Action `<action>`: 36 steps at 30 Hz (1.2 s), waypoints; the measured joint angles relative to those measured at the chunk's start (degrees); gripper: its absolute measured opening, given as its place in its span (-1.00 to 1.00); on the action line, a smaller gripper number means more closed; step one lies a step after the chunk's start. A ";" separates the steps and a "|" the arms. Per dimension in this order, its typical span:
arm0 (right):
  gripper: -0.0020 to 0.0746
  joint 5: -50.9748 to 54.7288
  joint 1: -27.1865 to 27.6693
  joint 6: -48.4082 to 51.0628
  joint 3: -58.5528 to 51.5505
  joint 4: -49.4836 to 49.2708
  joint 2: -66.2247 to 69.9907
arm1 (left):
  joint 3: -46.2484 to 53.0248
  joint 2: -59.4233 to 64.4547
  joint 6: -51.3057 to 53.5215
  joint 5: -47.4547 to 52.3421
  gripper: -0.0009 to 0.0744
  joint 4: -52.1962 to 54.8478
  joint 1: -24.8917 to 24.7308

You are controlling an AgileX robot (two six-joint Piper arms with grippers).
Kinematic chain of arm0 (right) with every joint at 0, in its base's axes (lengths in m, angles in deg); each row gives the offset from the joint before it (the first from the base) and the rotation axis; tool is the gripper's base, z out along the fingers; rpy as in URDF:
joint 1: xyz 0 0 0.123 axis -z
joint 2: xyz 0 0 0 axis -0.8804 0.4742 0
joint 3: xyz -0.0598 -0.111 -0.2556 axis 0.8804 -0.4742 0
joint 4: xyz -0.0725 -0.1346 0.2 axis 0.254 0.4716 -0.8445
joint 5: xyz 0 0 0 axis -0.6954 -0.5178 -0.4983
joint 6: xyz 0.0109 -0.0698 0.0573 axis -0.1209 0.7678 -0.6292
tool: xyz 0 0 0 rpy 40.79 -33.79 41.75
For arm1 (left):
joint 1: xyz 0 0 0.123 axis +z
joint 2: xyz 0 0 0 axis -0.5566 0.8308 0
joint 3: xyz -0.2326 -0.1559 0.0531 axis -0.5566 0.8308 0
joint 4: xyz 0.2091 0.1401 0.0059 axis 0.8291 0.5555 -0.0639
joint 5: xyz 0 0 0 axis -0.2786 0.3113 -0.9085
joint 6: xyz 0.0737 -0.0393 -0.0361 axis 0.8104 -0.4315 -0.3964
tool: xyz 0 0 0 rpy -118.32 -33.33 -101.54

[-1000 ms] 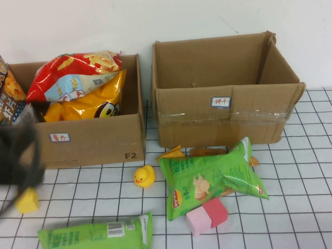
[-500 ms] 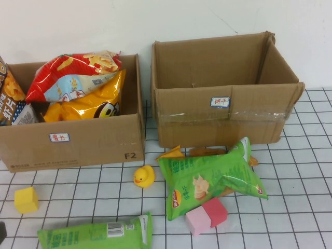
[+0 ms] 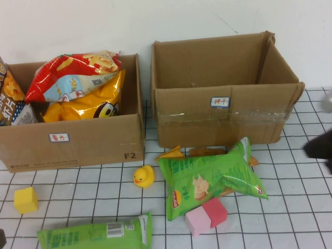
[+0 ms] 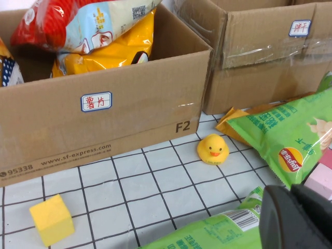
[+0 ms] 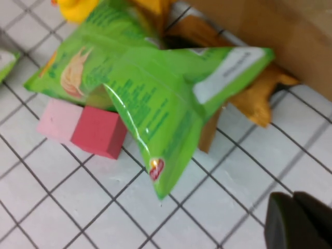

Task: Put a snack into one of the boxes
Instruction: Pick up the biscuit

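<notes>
A green chips bag [image 3: 210, 176] lies on the gridded table in front of the empty right box [image 3: 223, 111], on top of an orange snack packet [image 3: 199, 152]. It also shows in the right wrist view [image 5: 150, 98]. The left box [image 3: 72, 140] holds several snack bags. Another green snack pack [image 3: 96, 236] lies at the front left. My right gripper [image 5: 292, 197], shut and empty, hovers over the table right of the chips bag, at the right edge of the high view [image 3: 319, 148]. My left gripper [image 4: 289, 189], shut and empty, is well above the table, outside the high view.
A yellow rubber duck [image 3: 144, 176] sits between the boxes' fronts. A yellow cube [image 3: 26, 199] is at the left. A pink block [image 3: 197, 220] and a red block [image 3: 215, 211] touch the chips bag's front edge. A white wall stands behind the boxes.
My left arm has drawn back out of the high view at the left. My right arm has come into view at the right edge. The objects have not moved.
</notes>
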 joint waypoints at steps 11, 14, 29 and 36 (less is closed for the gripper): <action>-0.95 -2.97 -9.03 -13.83 12.01 12.78 19.62 | 0.00 0.00 -0.13 0.00 -0.98 -0.08 0.00; -0.95 -3.28 -10.99 -15.92 13.74 13.68 22.69 | 0.00 0.00 -0.17 0.00 -0.98 0.03 0.00; -0.95 -5.71 -25.54 -17.72 21.73 14.20 26.45 | 0.04 0.00 -0.26 0.00 -0.98 1.64 0.00; -0.77 -4.60 -24.74 -18.19 22.85 19.08 26.57 | 0.04 0.00 -0.40 0.00 -0.98 1.64 0.00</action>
